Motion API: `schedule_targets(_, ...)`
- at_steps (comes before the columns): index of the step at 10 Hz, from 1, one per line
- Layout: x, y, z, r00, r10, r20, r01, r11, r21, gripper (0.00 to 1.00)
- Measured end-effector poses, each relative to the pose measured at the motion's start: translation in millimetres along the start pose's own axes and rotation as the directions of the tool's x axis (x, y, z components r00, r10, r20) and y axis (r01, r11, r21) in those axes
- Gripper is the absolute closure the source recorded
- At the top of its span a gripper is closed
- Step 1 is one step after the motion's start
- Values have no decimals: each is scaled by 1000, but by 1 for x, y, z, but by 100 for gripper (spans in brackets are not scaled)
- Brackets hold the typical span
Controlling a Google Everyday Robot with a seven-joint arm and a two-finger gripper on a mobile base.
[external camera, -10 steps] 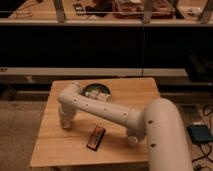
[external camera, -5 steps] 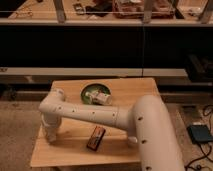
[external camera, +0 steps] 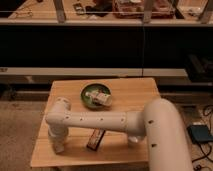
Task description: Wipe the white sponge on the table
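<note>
Dark shelving runs behind one pale plank tabletop (external camera: 135, 90). At its twelve o'clock stands one green bowl (external camera: 88, 100) holding a whitish packet (external camera: 98, 97). One dark flat bar (external camera: 95, 139) lies near six o'clock. The single arm ends at eight o'clock, its pincer (external camera: 58, 145) closed, pressed down on the tabletop; the white sponge is not beneath it.

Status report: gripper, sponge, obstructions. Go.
Gripper shut, down at table front-left edge. White sponge not visible, not under the gripper. Dark flat packet lies just right of it; green bowl behind.
</note>
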Motion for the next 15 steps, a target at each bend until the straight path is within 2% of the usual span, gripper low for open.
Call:
schedule_targets(2,-17,29,-5,997,83,-7,-83,996,-30,100)
schedule_targets(3,-20,49,-13,989,145,-33,-146,988,-42,100)
schedule_targets(5,-13,78,-29,971,222,-93,-227,972,-53,100)
schedule_targets(7,4,93,-41,953,264,-147,-271,962,-34,100)
schedule_targets(10,36,97,-45,947,264,-183,-268,963,2,100)
schedule_targets(12,60,91,-39,952,243,-186,-240,970,39,100)
schedule_targets(13,75,81,-37,958,215,-188,-208,977,55,100)
schedule_targets(15,96,66,-38,966,171,-192,-160,984,72,100)
